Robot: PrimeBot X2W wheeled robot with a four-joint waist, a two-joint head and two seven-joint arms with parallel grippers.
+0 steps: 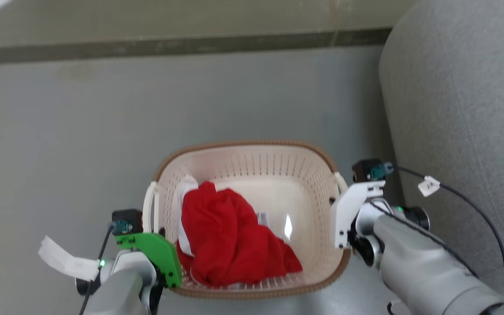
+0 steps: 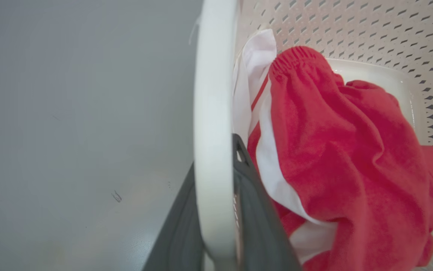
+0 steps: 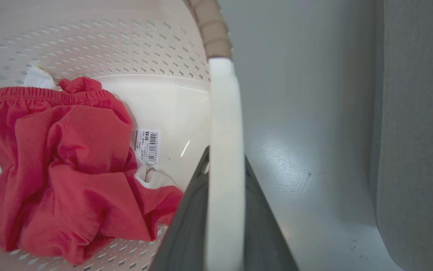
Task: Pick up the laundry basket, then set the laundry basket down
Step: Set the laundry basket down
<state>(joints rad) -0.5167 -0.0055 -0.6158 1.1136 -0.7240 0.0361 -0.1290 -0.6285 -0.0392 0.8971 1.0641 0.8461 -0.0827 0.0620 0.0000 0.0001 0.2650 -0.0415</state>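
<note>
Grey floor beside a sofa lies under the laundry basket, with left gripper and right gripper jaws clenched on its side handles, so pick-up looks done, calling next for a level, matched set-down.

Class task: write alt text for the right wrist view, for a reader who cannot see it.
The right tool grips the white handle of a cream basket, one dark finger on each side. Inside it, at left, lie a crumpled red garment and a barcode label; grey floor lies at right.
</note>
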